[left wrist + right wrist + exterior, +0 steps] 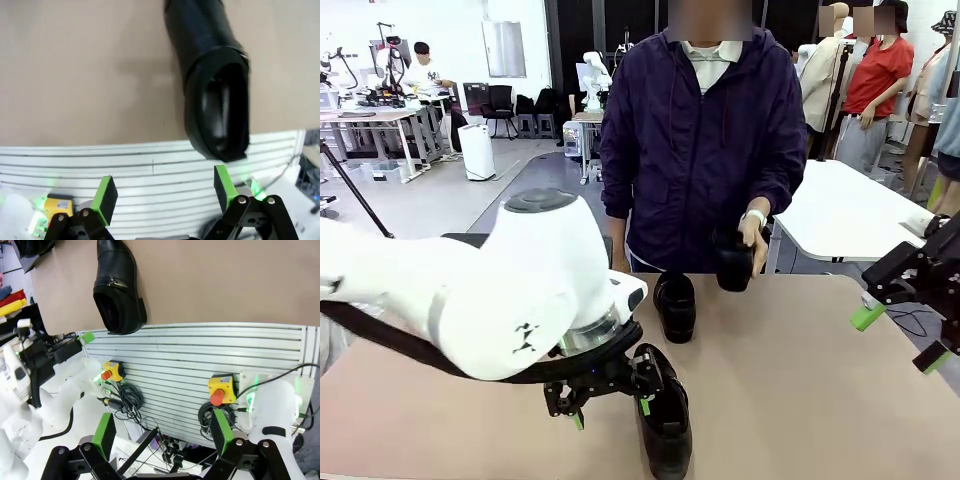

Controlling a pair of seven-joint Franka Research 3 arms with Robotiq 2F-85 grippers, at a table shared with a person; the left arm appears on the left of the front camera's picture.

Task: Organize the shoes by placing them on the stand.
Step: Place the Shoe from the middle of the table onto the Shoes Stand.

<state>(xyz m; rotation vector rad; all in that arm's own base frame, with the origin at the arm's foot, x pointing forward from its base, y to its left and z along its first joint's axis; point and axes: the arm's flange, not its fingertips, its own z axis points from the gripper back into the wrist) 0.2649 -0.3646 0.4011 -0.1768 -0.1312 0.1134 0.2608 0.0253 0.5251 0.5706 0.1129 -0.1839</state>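
Note:
One glossy black shoe lies at the table's near edge, also shown as the shoe with its heel opening toward me and as the shoe. My left gripper hovers just left of it, open and holding nothing; its own view shows the gripper over the table's edge. A second shoe rests near the far edge. The person's hand holds another shoe above the table. My right gripper hangs open at the right side, seen as the gripper. The stand is mostly hidden behind my left arm.
The tan table has free room on its right half. A person stands at the far edge. Below the near edge runs a ribbed metal base with yellow stop-button boxes and cables. My bulky left arm covers the left side.

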